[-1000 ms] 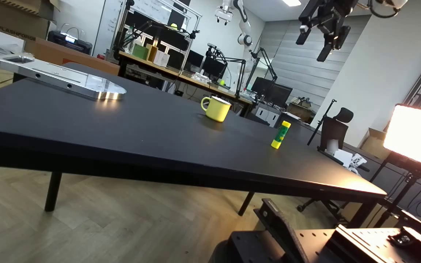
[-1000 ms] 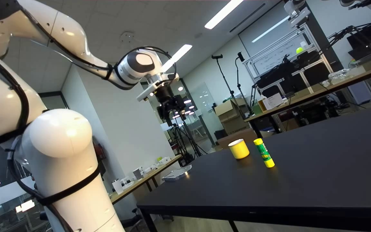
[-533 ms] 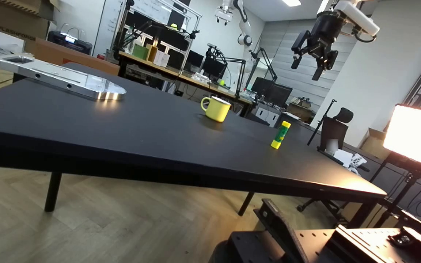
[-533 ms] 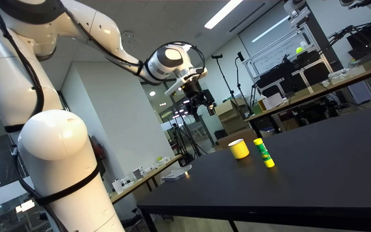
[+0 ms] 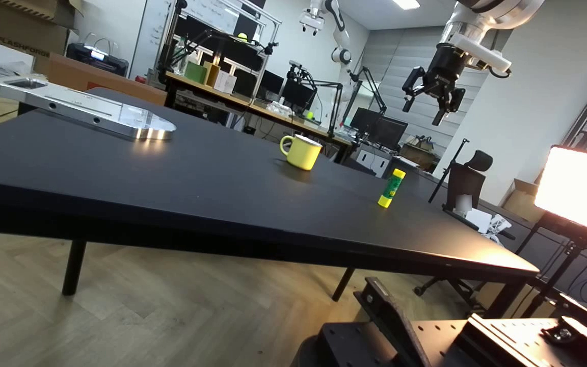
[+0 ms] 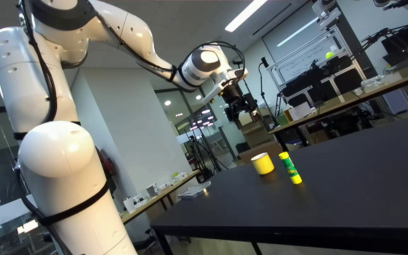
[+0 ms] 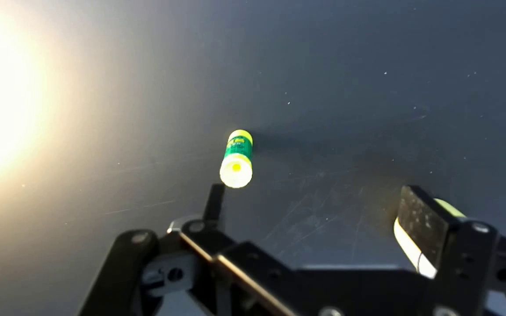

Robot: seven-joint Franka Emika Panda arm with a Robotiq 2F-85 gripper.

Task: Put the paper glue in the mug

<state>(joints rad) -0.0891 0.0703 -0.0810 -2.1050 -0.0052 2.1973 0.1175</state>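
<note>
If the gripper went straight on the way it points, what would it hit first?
Probably the table, beside the glue stick; depth is unclear, so the open gripper might catch the stick first.

Blk table (image 5: 196, 188), ylw mug (image 5: 303, 153), upright paper glue (image 5: 391, 188); flat metal pc (image 5: 84, 105)

Wrist view downward; exterior views tilted
</note>
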